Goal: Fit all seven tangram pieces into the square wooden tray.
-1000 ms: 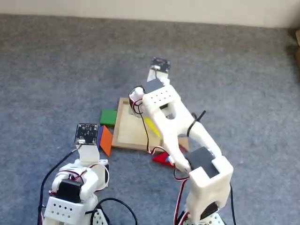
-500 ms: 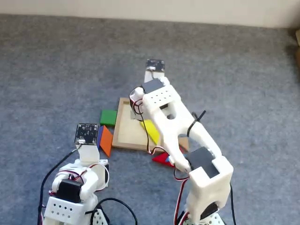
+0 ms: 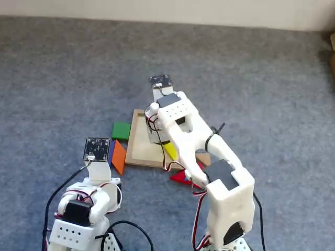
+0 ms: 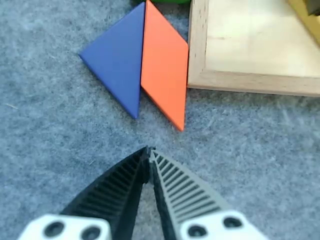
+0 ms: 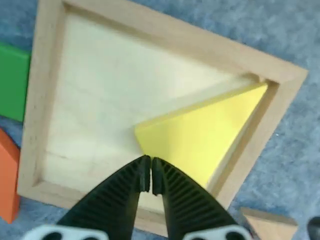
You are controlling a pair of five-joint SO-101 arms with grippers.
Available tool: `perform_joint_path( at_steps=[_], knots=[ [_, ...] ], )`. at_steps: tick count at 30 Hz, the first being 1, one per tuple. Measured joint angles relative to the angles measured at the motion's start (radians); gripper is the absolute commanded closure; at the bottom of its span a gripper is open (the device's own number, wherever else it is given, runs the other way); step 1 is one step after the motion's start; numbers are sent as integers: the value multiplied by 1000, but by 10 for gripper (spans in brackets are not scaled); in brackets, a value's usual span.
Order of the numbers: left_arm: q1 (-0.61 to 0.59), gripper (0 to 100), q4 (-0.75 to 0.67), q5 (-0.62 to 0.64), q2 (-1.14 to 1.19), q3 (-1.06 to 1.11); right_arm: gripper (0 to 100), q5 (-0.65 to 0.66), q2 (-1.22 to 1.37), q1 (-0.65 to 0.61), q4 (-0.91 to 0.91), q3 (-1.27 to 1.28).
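High view: the square wooden tray (image 3: 137, 144) lies on grey carpet (image 3: 63, 78), a green piece (image 3: 121, 130) just beside it and a red piece (image 3: 180, 177) near its corner.
Left wrist view: the left gripper (image 4: 149, 152) is closed and empty above the carpet. A blue triangle (image 4: 117, 57) touches an orange parallelogram (image 4: 164, 67) beside the tray.
Right wrist view: the right gripper (image 5: 146, 167) is closed and empty over the yellow triangle (image 5: 205, 135), which sits in a tray corner. A plain wooden triangle (image 5: 265, 225) lies outside.

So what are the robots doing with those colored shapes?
They're doing a tangram puzzle. The right hand, shut, hovers over the wooden tray, where a yellow triangle lies in one corner. The left hand, also shut, hangs above the carpet near a blue triangle and an orange piece lying just outside the tray. A green piece waits outside too.
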Motion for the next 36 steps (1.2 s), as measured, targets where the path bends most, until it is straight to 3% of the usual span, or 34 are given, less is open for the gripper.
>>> perform_joint_path(
  at_steps=[5, 13, 22, 29, 36],
  knots=[
    [0, 993, 0, 0, 0, 0, 984, 14, 0, 80, 52, 0],
    [0, 993, 0, 0, 0, 0, 984, 141, 0, 184, 83, 0],
    [0, 993, 0, 0, 0, 0, 984, 201, -87, 212, 126, 15],
    [0, 993, 0, 0, 0, 0, 984, 201, -282, 103, 138, 137],
    [0, 993, 0, 0, 0, 0, 984, 149, -305, -37, -18, 302]
  ],
)
